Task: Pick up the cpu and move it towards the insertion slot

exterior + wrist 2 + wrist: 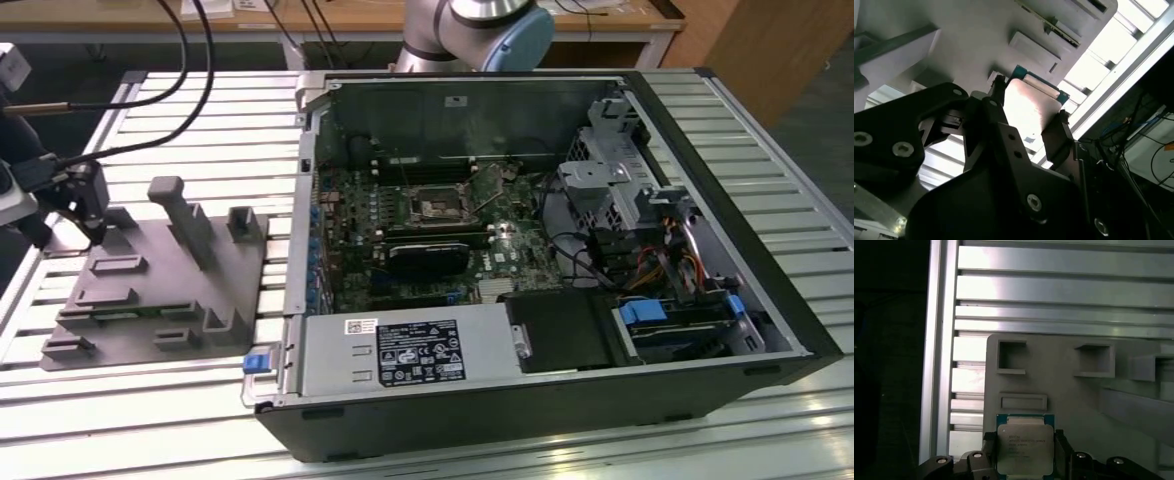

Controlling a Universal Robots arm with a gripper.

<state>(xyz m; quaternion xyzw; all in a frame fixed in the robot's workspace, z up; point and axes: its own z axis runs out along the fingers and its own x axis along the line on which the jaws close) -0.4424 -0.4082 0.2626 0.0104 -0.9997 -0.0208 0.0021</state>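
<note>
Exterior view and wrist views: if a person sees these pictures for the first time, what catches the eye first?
The open computer case lies across the middle of the exterior view, with the insertion slot on its board. At the exterior view's left, the gripper stands over the grey fixture plate. In both wrist views it clasps the cpu by two opposite edges.
</note>
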